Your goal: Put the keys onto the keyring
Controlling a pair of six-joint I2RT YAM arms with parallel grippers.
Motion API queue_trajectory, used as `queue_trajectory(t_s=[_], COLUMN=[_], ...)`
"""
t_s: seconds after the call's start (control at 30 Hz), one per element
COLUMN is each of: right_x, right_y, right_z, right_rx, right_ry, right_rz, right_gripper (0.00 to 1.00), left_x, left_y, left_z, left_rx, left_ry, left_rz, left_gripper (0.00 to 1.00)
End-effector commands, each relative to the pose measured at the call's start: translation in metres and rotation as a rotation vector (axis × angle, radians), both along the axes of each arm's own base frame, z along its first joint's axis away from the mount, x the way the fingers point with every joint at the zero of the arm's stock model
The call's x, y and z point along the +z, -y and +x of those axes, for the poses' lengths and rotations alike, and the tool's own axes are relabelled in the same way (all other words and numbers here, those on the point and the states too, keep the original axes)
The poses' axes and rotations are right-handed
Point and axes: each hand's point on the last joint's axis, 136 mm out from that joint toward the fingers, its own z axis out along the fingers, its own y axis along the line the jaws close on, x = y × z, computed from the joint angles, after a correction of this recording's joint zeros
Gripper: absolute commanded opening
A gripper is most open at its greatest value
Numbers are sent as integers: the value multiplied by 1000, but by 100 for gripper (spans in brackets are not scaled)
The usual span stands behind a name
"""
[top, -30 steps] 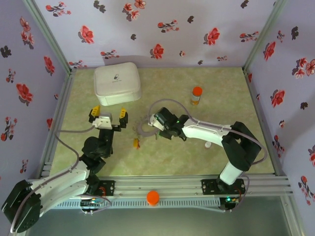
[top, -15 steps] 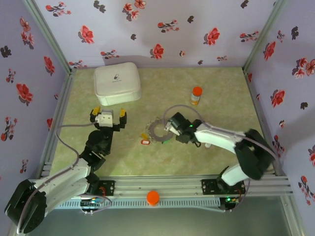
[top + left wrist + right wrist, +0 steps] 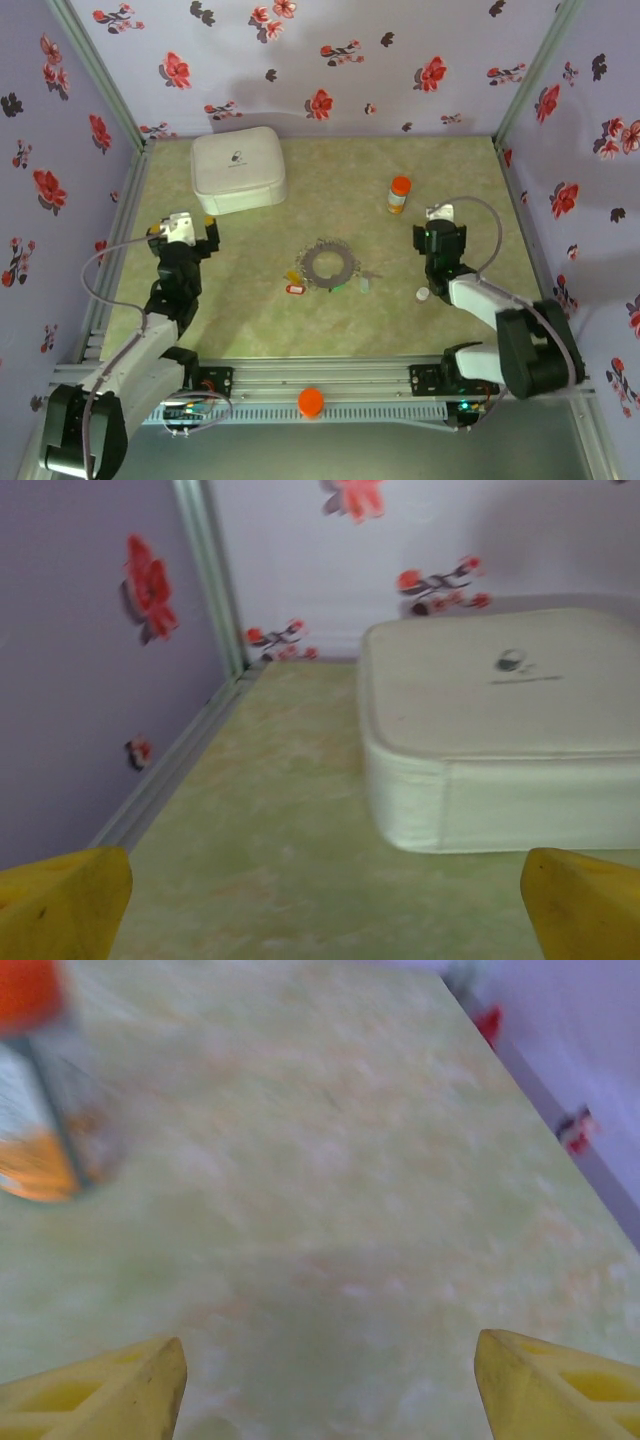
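My left gripper [image 3: 183, 226] is moving over by the left rail with the arm reaching forward. It's spread wide with nothing in it. On its wrist cam the yellow fingertips [image 3: 62, 900] sit in the bottom corners, and the white case [image 3: 500, 730] is just ahead and to the right. There's a small round logo [image 3: 512, 660] on the lid with a line of print under it, too blurry to read.

The keyring [image 3: 329, 264] lies flat on the green mat [image 3: 250, 320], well off to that gripper's right and well left of my other one. The keys [image 3: 295, 289] are scattered round its near edge: red, yellow, green, maybe a pale one. They're too tiny for me to tell if any is threaded on.

The orange-capped bottle [image 3: 399, 194] stands ahead-left of my right gripper [image 3: 328, 1385], and its label is just a smear. That gripper is gaping wide and empty too, pointing at the back wall. A small white cap [image 3: 423, 294] sits beside that arm.
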Motion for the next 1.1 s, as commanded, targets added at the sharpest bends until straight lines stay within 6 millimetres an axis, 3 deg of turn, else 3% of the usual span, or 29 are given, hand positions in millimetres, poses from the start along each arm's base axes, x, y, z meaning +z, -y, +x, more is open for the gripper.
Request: queue_trajectory(t_s=[0.0, 0.23, 0.53, 0.73, 0.9, 1.07], right_x=[35, 6, 2, 3, 2, 2], right_y=[-1, 23, 30, 30, 30, 30], right_z=[23, 28, 39, 40, 40, 39], right_rx=[13, -21, -42, -41, -41, -40], right_ry=[221, 260, 201, 200, 200, 198], right_rz=[61, 194, 234, 236, 237, 238], right_gripper=[77, 78, 79, 79, 80, 80], left_x=[-32, -59, -59, -85, -87, -85], left_y=[-18, -19, -9, -9, -27, -24], left_z=[-9, 5, 35, 55, 50, 41], left_rx=[60, 44, -68, -92, -1, -24], left_ry=[-75, -92, -2, -6, -33, 11], left_rz=[-41, -5, 0, 13, -21, -48], left_gripper=[100, 100, 100, 100, 100, 100])
